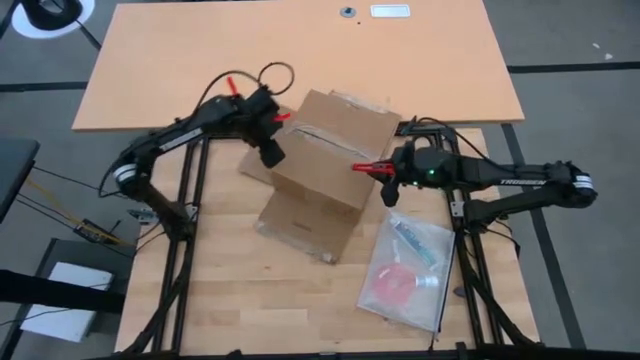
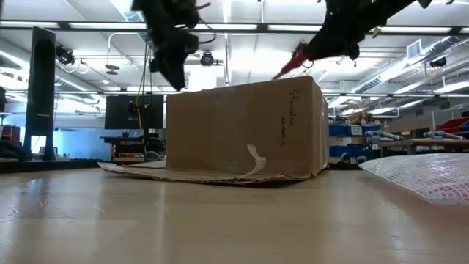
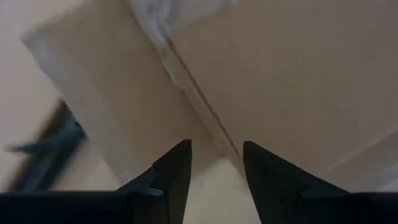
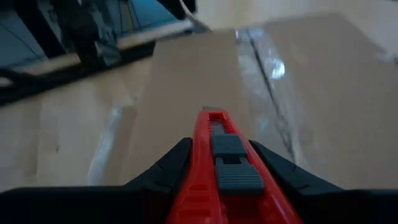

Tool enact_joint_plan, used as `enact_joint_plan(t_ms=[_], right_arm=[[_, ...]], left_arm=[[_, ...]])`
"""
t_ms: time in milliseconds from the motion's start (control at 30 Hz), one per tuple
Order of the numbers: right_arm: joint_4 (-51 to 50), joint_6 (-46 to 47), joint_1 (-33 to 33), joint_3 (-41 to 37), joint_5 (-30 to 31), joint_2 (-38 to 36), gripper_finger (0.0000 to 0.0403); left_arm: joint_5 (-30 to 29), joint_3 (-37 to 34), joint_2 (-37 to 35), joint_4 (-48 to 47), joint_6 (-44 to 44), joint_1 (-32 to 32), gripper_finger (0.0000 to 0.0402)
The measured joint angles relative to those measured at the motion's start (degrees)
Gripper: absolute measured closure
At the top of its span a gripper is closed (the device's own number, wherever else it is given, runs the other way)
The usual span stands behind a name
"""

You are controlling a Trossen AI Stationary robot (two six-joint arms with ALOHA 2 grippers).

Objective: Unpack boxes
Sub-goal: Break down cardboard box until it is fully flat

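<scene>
The right gripper (image 4: pixel 217 165) has its jaws clenched on a red box cutter (image 4: pixel 221 158), tip over the carton (image 1: pixel 325 150) top near the taped seam. The left gripper (image 3: pixel 214 165), jaws released and empty, hangs above the carton's opposite edge. The carton sits mid-surface (image 1: pixel 250 290), its long axis diagonal.

Plain brown carton (image 1: pixel 325 150), red knife (image 4: pixel 221 168) (grey slider), dark claws.
</scene>
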Motion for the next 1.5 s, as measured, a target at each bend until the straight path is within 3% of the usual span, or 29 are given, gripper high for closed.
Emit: enact_joint_plan(t_ms=[200, 400, 533, 733, 900, 1000, 1100, 1233, 1367, 1500], right_arm=[[-1.1, -4.11, 0.1, 0.07, -4.55, 3.75, 0.027], [-1.99, -7.67, -0.79, 0.09, -6.44, 4.13, 0.027], [-2.79, -12.46, -1.99, 0.09, -7.99, 3.72, 0.027], [-3.15, -15.1, -4.41, 0.13, -4.97, 4.28, 0.0271], [-0.05, -18.45, -6.87, 0.96, -5.46, 4.35, 0.0271], [0.5, -20.5, -8.15, 3.69, -5.72, 4.2, 0.0271], [-0.78, -20.15, -8.34, 6.74, -8.45, 3.52, 0.0271], [-2.89, -16.03, -7.05, 10.59, -12.33, 3.23, 0.0271], [-5.55, -9.86, -4.81, 11.87, -19.72, 3.23, 0.0271], [-10.84, -8.79, -0.96, 11.87, -26.69, 3.59, 0.0271]], left_arm=[[6.86, -15.01, -6.31, 9.24, -4.51, -1.98, 0.0246], [11.67, -18.14, -6.83, 7.36, -12.51, -9.24, 0.0245], [8.28, -18.23, -8.45, 6.1, -22.83, -16.61, 0.0245], [7.1, -18.77, -10.47, 7.25, -45.8, -30.85, 0.0245], [0.83, -18.61, -10.55, 10.09, -62.36, -43.31, 0.0246], [-4.35, -15.17, -10.64, 10.65, -68.17, -47.34, 0.0246], [-10.28, -7.52, -11.05, 7.66, -67.66, -48.2, 0.0246], [-18.68, 2.82, -11.09, 3.17, -58.06, -44.91, 0.0246], [-22.06, 8.49, -11.11, -1.1, -43.54, -36.85, 0.0246], [-22.13, 8.1, -11.09, -2.32, -26.56, -25.27, 0.0246]])
